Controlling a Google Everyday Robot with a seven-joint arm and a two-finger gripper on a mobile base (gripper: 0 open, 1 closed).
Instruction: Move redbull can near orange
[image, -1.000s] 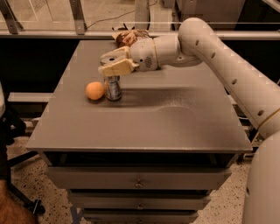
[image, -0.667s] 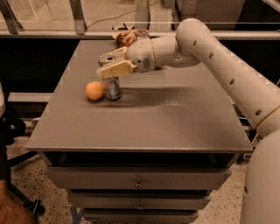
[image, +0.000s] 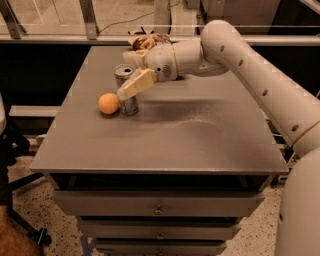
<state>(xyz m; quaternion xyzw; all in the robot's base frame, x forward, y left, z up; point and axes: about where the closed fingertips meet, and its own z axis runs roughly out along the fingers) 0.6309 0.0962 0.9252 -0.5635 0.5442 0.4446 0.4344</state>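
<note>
can (image: 129, 102): one, upright on the grey table (image: 160, 145), left of the middle and toward the back. its shiny round top showed, and so did its lower body. its print was too faint to read.

orange (image: 108, 103): one, just left of the can's base. whether the two touched could not be told.

gripper (image: 122, 75): one, at the can's upper half, reaching in from the right. its two fingers (image: 136, 84) were spread apart with the can between them. the near finger crossed in front of the can and hid part of its side. the far finger sat behind the rim. whether either one pressed on the metal could not be told.

arm (image: 260, 75): one, white, coming in from the right edge, where its lower part was cut off.

bag (image: 150, 40): one, brown, at the back edge of the table. the wrist covered most of it, so only its crumpled top showed.

drawers (image: 158, 204): three fronts counted under the tabletop. the lowest was cut off by the bottom edge, and the upper part of the cabinet lay in shadow.
</note>
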